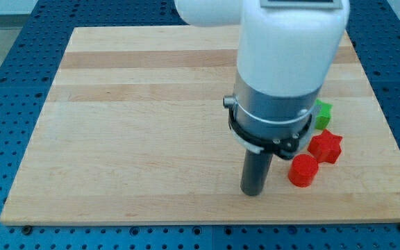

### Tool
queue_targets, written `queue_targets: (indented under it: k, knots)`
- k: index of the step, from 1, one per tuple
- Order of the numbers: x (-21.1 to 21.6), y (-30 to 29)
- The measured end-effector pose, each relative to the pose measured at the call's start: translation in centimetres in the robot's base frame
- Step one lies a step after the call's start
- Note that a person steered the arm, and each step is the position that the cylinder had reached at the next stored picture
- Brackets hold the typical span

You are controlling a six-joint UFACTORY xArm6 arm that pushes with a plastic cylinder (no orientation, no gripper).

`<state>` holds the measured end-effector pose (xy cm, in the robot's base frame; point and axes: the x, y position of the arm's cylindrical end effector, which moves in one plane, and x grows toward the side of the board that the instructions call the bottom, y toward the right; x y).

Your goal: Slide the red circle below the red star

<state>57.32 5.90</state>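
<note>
The red circle (303, 170) lies on the wooden board near the view's bottom right. The red star (325, 146) sits just above and right of it, nearly touching. My tip (253, 193) rests on the board a short way left of the red circle, slightly lower, with a small gap between them. The arm's white and grey body hides the board above the tip.
A green block (322, 114), shape partly hidden by the arm, sits above the red star. The wooden board (130, 139) ends close to the blocks at the view's right and bottom. A blue perforated table surrounds the board.
</note>
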Motion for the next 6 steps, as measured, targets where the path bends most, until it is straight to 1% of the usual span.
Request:
queue_targets:
  k: [2,6]
  knots:
    - [-0.7,0.1]
    - [-0.8,8.1]
